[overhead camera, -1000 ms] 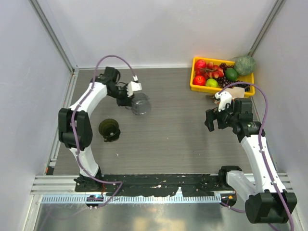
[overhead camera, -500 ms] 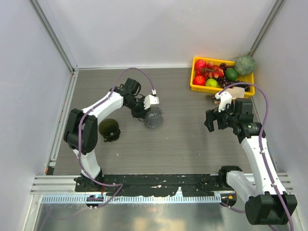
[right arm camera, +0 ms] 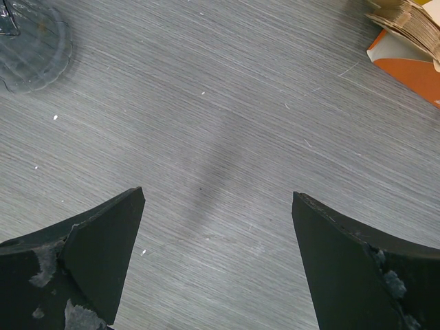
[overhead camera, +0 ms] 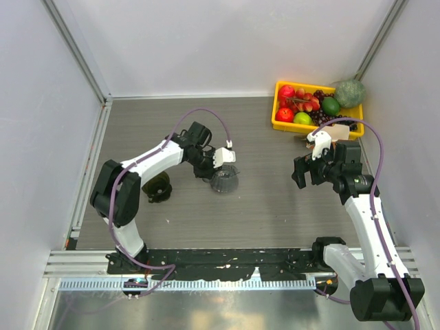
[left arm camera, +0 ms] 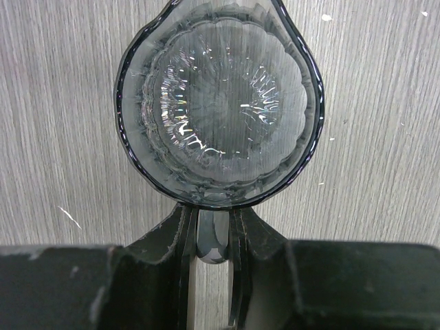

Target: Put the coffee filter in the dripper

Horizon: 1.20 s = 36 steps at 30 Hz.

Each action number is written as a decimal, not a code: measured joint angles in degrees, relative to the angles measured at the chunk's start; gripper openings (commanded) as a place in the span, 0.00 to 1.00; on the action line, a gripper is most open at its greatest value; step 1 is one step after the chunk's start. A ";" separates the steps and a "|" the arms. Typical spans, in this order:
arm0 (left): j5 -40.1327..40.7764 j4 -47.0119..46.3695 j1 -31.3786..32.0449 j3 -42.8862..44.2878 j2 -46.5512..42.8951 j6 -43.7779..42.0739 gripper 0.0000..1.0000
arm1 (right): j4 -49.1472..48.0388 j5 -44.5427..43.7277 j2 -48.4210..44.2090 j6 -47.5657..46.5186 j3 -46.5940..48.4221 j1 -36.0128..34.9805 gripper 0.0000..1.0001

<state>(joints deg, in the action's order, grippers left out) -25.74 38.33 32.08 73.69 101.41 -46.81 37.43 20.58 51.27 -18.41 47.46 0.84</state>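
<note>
Tan paper of the coffee filter is seen in the top right corner of the right wrist view, in layered sheets. It lies ahead of and well apart from the right gripper, whose jaws are spread wide over the table. The dripper is set beside the left arm (partly hidden by it), apart from the left gripper, which is clamped on the handle of a translucent grey cup.

Surface: grey, wood-grained. Carries:
- dripper, left
- translucent cup, centre, contact unclear
- yellow crate of fruit, far right
- coffee filters, stacked beside the crate
</note>
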 measured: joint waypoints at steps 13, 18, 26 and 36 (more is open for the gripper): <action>1.81 0.55 0.17 -2.03 -6.58 3.39 0.84 | -0.02 0.13 -0.04 -0.15 0.00 0.00 0.96; 0.20 1.14 -3.08 -4.96 -19.82 9.40 0.91 | 0.02 0.13 -0.72 -0.20 0.00 0.00 0.95; 4.66 8.70 -16.87 -16.52 -44.59 18.69 0.99 | 0.02 0.42 -2.03 -0.44 0.00 0.00 0.95; 15.02 22.18 -24.37 -21.33 -47.95 21.77 0.99 | 0.17 0.68 -2.27 -0.61 0.00 0.00 0.95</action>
<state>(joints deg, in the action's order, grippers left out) -10.72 60.51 7.70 52.36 53.45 -25.04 37.60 21.26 48.99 -19.03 47.46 0.84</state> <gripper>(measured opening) 0.992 0.955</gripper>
